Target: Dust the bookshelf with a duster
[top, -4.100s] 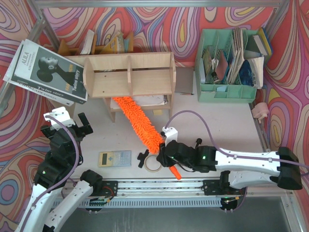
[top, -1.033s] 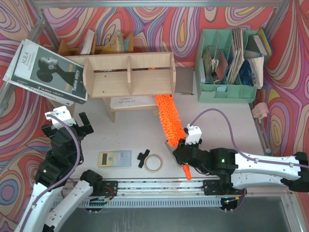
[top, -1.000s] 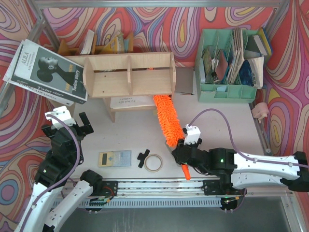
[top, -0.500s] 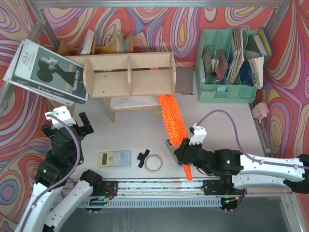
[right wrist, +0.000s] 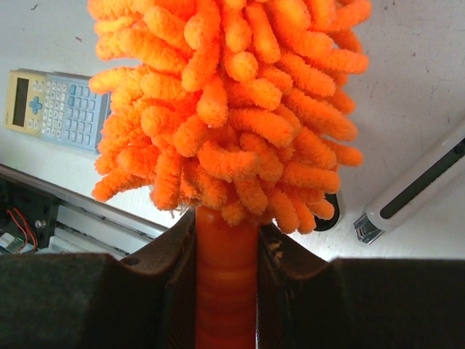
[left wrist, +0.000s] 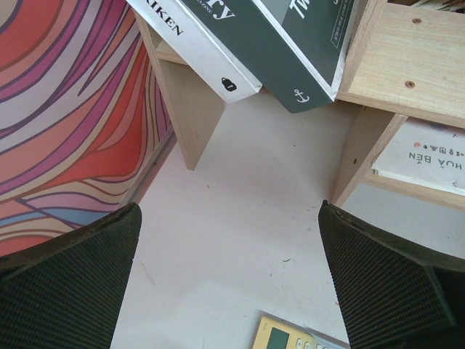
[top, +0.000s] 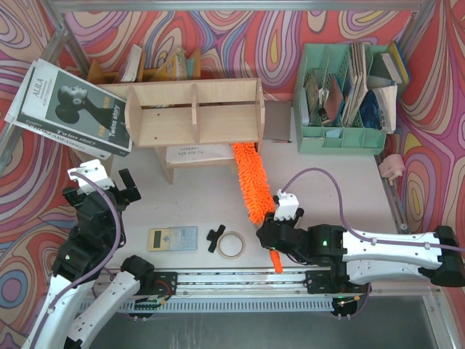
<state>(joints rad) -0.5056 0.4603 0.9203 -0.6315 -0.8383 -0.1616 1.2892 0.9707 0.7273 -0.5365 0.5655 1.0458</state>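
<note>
Right gripper (right wrist: 225,251) clamps the duster (top: 247,178), its tip at the bookshelf (top: 192,109)

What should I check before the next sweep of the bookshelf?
1. Right hand shut on duster handle: ok.
2. Duster tip touching bookshelf: cannot tell, it disappears under the right end.
3. Left hand open, away from the duster: ok.
4. Tape ring clear of right hand: not ok, lies close beside it.
5. Book on shelf's left end steady: cannot tell, tilted and overhanging.
</note>
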